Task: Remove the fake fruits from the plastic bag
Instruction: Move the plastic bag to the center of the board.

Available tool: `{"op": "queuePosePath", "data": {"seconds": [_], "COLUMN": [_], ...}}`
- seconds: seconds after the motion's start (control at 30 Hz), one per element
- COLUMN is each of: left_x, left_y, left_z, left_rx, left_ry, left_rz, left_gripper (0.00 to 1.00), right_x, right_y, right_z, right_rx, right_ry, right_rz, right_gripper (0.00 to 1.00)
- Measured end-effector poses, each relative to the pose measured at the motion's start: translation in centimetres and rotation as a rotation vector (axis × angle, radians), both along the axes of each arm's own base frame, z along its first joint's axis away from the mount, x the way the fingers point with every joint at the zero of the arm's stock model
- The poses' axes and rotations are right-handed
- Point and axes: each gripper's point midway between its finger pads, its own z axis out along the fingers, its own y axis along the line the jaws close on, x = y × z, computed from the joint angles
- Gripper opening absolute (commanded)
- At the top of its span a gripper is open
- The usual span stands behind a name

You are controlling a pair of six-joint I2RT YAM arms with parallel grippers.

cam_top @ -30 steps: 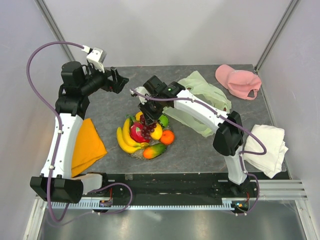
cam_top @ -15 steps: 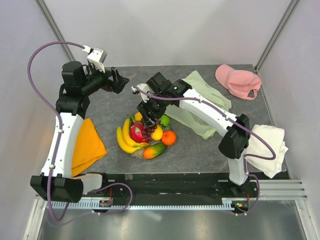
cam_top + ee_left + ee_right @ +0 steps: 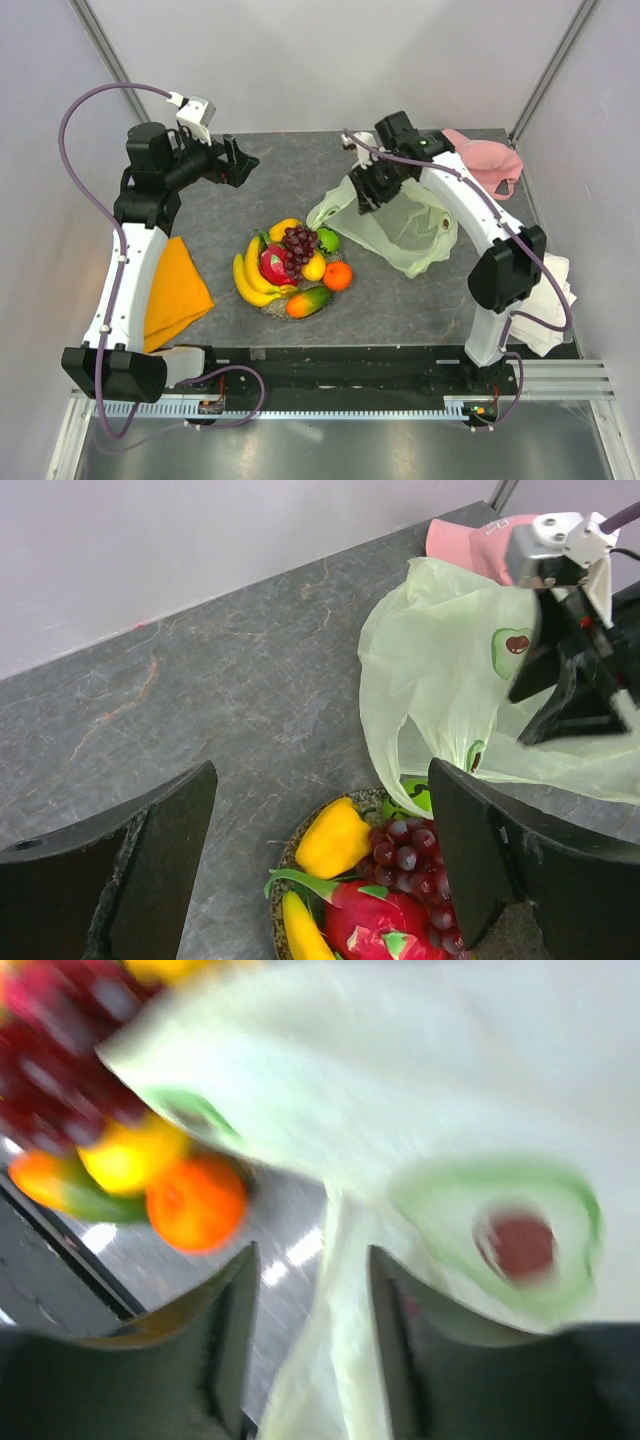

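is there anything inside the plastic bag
No fruit shows through the translucent plastic bag; the fake fruits sit heaped outside it. Its crumpled folds could hide something small.

We've got a dark grey stone-look table. Middle of the frame, the fake fruits are piled on a round dish. Just right of that, the plastic bag, bottom part on the tabletop. Pink cap upper right, orange cloth on the left edge, white cloth lower right, hanging over the edge a bit.
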Motion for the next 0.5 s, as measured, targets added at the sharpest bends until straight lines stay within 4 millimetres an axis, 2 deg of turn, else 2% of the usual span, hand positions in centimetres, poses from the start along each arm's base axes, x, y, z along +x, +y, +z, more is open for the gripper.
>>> {"op": "queuePosePath", "data": {"seconds": [0.03, 0.1, 0.2, 0.27, 0.33, 0.37, 0.43, 0.5], "left_x": [0.0, 0.0, 0.0, 0.1, 0.2, 0.2, 0.4, 0.6], "left_y": [0.0, 0.1, 0.3, 0.3, 0.3, 0.3, 0.3, 0.3], "left_z": [0.0, -0.2, -0.4, -0.5, -0.6, -0.7, -1.0, -1.4], "left_rx": [-0.002, -0.005, -0.005, -0.005, -0.005, -0.005, -0.005, -0.005], "left_ry": [0.002, 0.01, 0.015, 0.017, 0.02, 0.023, 0.032, 0.044], "left_rz": [0.0, 0.004, 0.01, 0.011, 0.011, 0.011, 0.01, 0.008], "left_gripper": [0.92, 0.92, 0.91, 0.91, 0.91, 0.91, 0.91, 0.91], "right_x": [-0.2, -1.4, -2.8, -1.7, 1.4, 3.8, 11.0, 17.3], "right_y": [-1.9, -4.2, -5.6, -6.5, -7.8, -8.6, -9.7, -10.8], "right_z": [-0.6, -1.7, -3.0, -3.6, -3.9, -3.7, -2.7, -1.0], "right_rx": [-0.031, -0.091, -0.153, -0.179, -0.197, -0.204, -0.191, -0.167], "right_ry": [0.016, 0.042, 0.08, 0.083, 0.063, 0.041, -0.082, -0.229], "right_rz": [-0.013, -0.008, 0.005, -0.03, -0.093, -0.135, -0.227, -0.304], "right_gripper": [0.42, 0.4, 0.41, 0.41, 0.39, 0.39, 0.39, 0.41]}}
